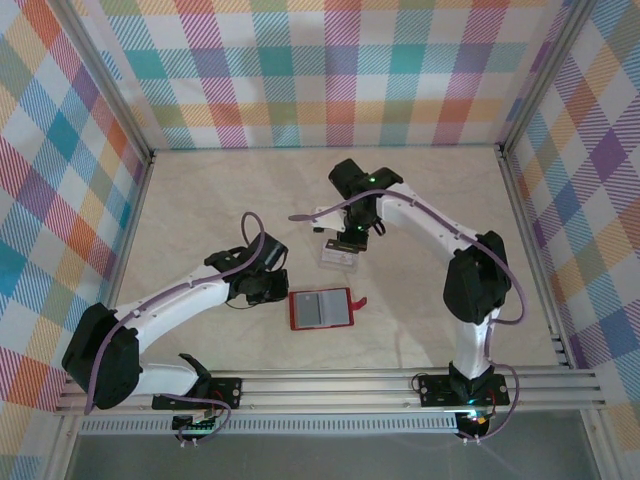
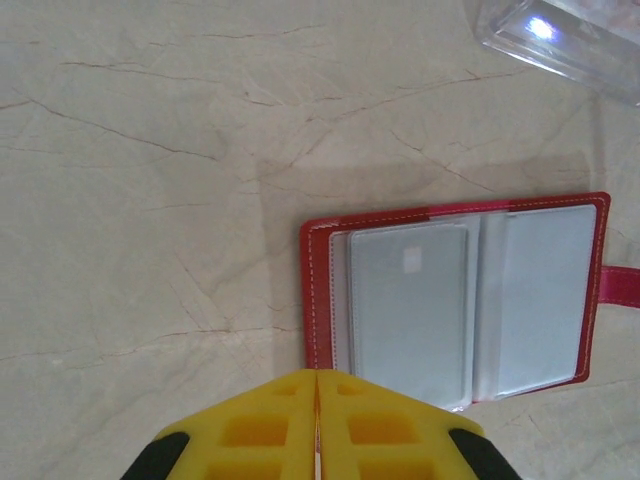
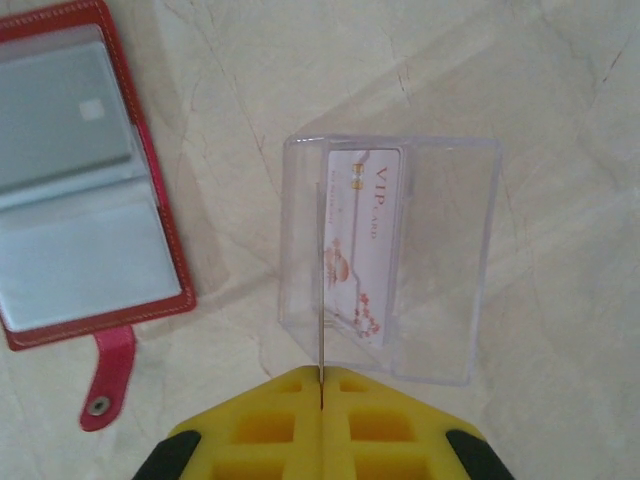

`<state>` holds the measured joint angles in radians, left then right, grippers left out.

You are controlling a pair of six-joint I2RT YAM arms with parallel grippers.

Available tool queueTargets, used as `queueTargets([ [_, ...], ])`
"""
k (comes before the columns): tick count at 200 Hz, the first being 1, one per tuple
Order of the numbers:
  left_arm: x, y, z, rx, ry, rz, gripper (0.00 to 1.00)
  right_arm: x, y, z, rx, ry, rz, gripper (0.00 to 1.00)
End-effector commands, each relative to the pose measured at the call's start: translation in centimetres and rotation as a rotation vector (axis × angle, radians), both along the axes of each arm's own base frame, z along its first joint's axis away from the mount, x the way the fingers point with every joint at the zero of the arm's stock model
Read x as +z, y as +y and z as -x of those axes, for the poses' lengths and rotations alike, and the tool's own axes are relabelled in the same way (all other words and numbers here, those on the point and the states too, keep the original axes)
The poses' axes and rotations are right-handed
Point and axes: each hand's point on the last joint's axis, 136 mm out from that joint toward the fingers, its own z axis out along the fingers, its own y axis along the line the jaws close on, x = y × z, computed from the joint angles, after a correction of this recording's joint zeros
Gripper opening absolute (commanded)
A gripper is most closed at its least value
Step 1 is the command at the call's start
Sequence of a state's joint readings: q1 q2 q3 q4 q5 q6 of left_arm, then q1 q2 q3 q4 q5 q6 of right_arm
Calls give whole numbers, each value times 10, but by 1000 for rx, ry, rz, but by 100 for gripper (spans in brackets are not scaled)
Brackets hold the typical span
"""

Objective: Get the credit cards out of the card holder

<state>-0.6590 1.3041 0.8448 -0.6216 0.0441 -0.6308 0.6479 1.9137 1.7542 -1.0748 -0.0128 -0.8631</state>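
Observation, overhead view: the card holder is lying open and flat on the table just below centre of the frame, grey pockets facing up, snap tab pointing right. A clear box is sitting just above it.

Right gripper: in its wrist view the yellow fingers are closing fully on a thin card, which we are seeing edge-on as a fine vertical line rising from the fingertips into the clear box. We are judging that the card is being held upright so that it slots in beside the VIP card already leaning inside. The overhead view is placing this gripper directly over the box.

Left gripper: its fingers are pressing together with nothing between them. The tips are hanging at the lower edge of the card holder; they are hovering above the table, not touching it. We are reading this station as waiting beside the holder.

Outstanding item: a pocketed card, pale with a small light square on it, is sitting in the left-hand pocket in the left wrist view. The neighbouring pocket is appearing empty, though glare is limiting certainty. We are judging the task partly complete.

Risk: the clear sleeve is likely gripping the remaining card, so the unsecured holder may be dragging along during extraction.
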Motion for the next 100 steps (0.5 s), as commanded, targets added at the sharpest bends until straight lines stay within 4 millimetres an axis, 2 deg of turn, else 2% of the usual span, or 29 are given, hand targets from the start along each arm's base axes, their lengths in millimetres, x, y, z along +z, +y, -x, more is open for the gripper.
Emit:
queueTargets([
  [1,0,3,2,-6,0,13,10,0,-4,-11,93,-12,57,0],
  [50,-3,7,0,12,5,13,10,-6,4,-37,90,12,83,0],
  [100,-5,11,1,22,12,11,10,-17,6,-50,64,48,98,0],
])
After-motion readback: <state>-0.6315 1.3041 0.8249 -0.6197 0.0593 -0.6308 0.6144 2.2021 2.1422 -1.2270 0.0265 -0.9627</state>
